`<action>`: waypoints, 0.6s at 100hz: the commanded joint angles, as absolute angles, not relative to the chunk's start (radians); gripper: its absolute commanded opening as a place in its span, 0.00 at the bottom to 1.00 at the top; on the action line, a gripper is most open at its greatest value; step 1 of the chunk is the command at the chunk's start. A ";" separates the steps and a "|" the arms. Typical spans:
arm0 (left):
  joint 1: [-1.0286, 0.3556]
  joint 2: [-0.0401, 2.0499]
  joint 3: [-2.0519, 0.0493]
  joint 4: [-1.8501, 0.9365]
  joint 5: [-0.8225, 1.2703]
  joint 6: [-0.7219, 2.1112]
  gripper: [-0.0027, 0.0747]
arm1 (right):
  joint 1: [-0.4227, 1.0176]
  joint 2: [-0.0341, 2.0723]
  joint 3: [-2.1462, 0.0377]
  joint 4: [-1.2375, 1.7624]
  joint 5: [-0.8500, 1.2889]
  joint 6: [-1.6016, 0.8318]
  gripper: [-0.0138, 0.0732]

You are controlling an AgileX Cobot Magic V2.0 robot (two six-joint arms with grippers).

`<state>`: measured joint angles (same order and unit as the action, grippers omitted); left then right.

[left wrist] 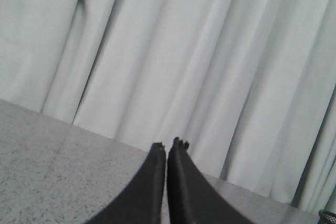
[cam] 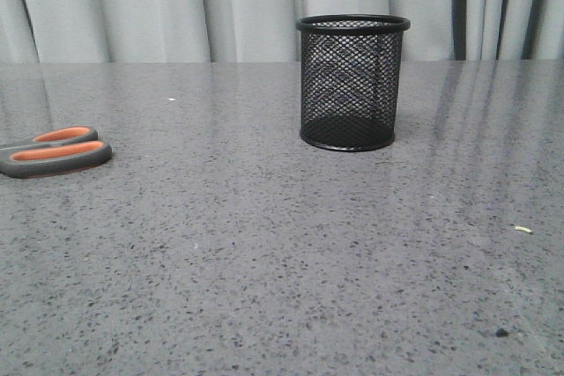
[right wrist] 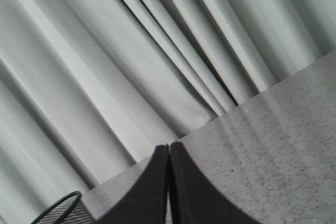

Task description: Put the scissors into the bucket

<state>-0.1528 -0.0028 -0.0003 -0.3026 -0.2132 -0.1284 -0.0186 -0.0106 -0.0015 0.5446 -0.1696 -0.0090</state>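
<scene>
nearest you, both grippers are idle: the left gripper (left wrist: 167,148) has its fingers pressed together with only a hairline between them and nothing held, and the right gripper (right wrist: 169,148) is the same, closed on nothing. neither arm shows in the front view, so you start from well off the work.

further out, the scissors (cam: 55,151) lie flat on the table (cam: 282,261) at its far left edge; only the orange-lined handles show, and the blades run out of view. so you cannot tell which way the blades point. if you go in with the fingers closed, you will just shove the scissors along that smooth top, so open first. a grip at one handle loop may let them swing or slip.

beyond, standing well apart to the right, is the bucket (cam: 352,82), upright near the curtain (cam: 141,6). it looks light and narrow, and the scissors are probably longer than it is tall. clip the rim or drop them off-centre and you risk tipping it over.
</scene>
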 commanded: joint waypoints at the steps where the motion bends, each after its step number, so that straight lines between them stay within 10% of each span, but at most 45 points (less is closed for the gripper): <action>1: -0.154 -0.026 -0.022 -0.319 -0.236 -0.139 0.01 | -0.021 -0.011 -0.088 0.528 -0.164 -0.016 0.11; 25: -0.157 0.126 -0.243 -0.264 0.096 -0.139 0.03 | -0.021 0.198 -0.329 0.219 0.198 -0.016 0.11; 40: -0.202 0.307 -0.391 -0.209 0.194 -0.067 0.32 | -0.021 0.351 -0.460 0.168 0.385 -0.016 0.13; 49: -0.240 0.442 -0.484 -0.205 0.277 -0.024 0.51 | -0.021 0.421 -0.506 0.185 0.444 -0.016 0.23; 60: -0.275 0.596 -0.598 -0.179 0.379 0.066 0.53 | -0.021 0.473 -0.544 0.219 0.477 -0.016 0.45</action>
